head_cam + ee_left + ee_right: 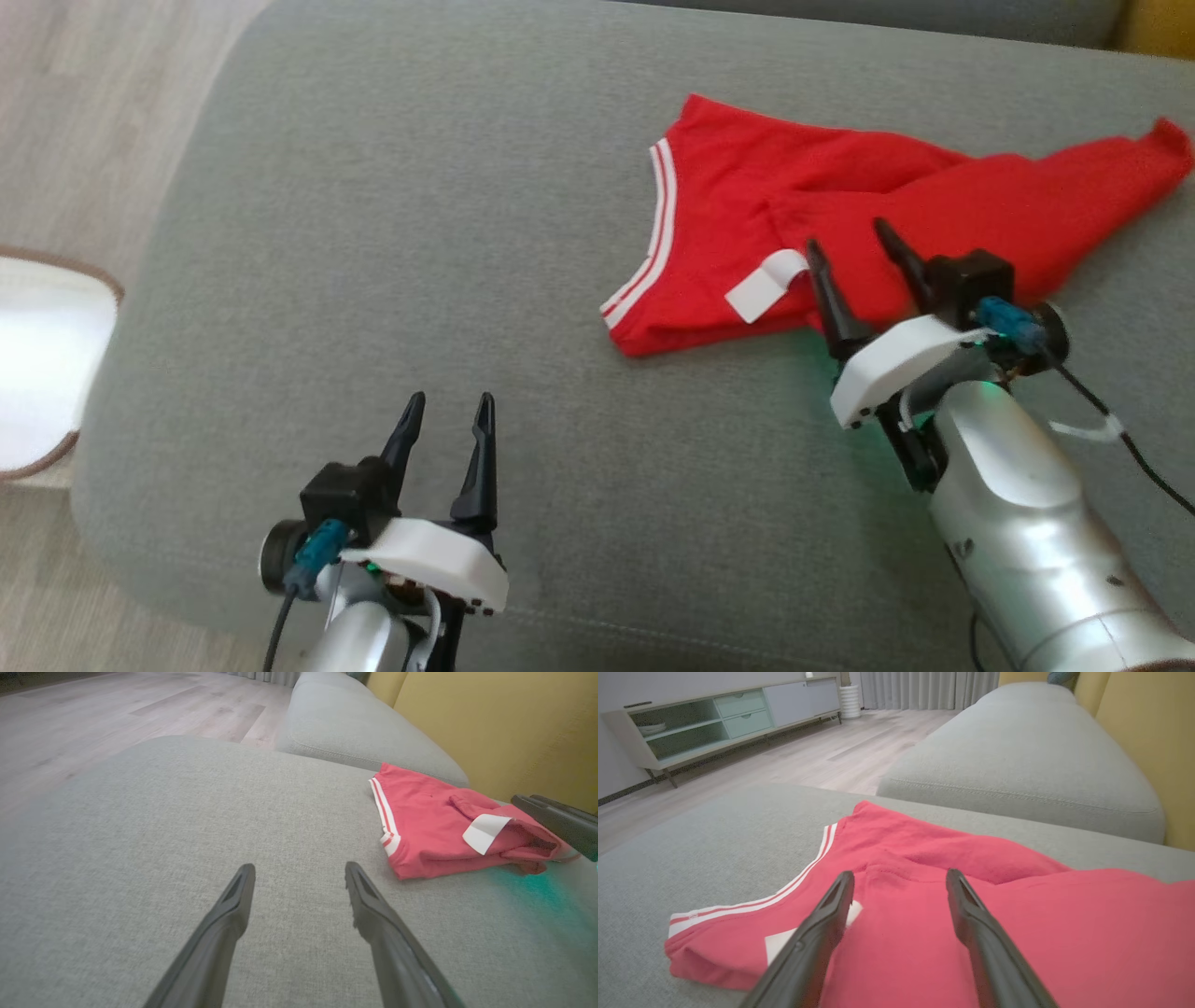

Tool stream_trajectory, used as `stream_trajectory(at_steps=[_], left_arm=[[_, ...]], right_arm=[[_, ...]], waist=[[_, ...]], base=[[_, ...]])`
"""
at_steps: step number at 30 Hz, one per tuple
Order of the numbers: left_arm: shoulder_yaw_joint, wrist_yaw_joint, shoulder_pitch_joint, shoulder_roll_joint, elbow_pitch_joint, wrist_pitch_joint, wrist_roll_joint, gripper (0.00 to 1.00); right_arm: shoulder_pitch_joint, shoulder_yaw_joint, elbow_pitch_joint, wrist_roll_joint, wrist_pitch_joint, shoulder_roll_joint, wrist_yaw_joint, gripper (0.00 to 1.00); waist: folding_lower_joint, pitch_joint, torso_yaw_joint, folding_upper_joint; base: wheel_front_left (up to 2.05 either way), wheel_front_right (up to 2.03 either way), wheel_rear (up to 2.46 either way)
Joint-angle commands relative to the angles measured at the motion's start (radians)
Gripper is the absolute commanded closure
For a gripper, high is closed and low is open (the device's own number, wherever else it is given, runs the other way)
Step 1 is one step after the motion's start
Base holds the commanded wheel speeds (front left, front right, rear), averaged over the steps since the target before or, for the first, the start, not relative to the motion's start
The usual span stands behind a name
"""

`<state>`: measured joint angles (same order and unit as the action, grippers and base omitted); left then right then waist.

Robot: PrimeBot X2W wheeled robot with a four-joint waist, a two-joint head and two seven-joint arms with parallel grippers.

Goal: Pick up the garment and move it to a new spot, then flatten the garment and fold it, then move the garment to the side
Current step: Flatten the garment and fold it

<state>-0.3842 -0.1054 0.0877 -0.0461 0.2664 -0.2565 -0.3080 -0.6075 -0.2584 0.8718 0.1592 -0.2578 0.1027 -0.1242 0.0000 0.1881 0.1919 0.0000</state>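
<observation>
I am looking down from the head camera at a broad grey sofa cushion point(373, 233). The red garment point(840, 196) lies rumpled on the cushion's far right part, with one end stretching almost to the right border of the picture. Its white-striped hem point(661, 215) forms its left edge and faces the bare cushion. A white label point(766, 285) sits near its front edge.

My right gripper point(846, 233) is over the garment's near edge. Its two dark fingers stand apart with only flat red cloth below and between them, and nothing is clamped. I cannot tell whether the tips touch the cloth.

My left gripper point(450, 399) is also spread wide. It is over bare fabric near the cushion's front edge, well apart from the garment.

Open grey cushion runs from the striped hem to the cushion's rounded left edge, where it drops to pale wooden floor point(84, 112). A pale rounded thing with a brown rim point(37, 364) lies on the floor there, and I cannot tell what it is.

In the wrist views, a second grey cushion point(1017, 756) lies just beyond the garment. A yellow backrest point(490, 728) rises close to the garment's far side.
</observation>
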Motion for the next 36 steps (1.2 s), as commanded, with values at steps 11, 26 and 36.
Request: stream_trajectory(at_steps=[11, 26, 36], left_arm=[[0.01, -0.007, 0.012, -0.004, -0.036, -0.005, -0.021, 0.0], [0.025, -0.011, 0.034, -0.004, -0.062, -0.005, -0.013, 0.0], [0.045, 0.004, 0.057, -0.004, -0.071, -0.005, 0.009, 0.0]], right_arm=[[-0.146, -0.035, 0.224, -0.018, 0.048, -0.037, -0.007, 0.04], [-0.171, 0.155, 0.21, -0.091, -0.003, -0.046, -0.007, 1.0], [0.004, 0.218, -0.058, 0.023, -0.004, -0.052, -0.007, 1.0]], waist=[[0.0, 0.0, 0.083, 0.0], [0.0, -0.006, 0.022, 0.0], [0.0, -0.037, -0.115, 0.0]], base=[[0.0, 0.0, 0.0], [0.0, 0.0, 0.0], [0.0, 0.0, 0.0]])
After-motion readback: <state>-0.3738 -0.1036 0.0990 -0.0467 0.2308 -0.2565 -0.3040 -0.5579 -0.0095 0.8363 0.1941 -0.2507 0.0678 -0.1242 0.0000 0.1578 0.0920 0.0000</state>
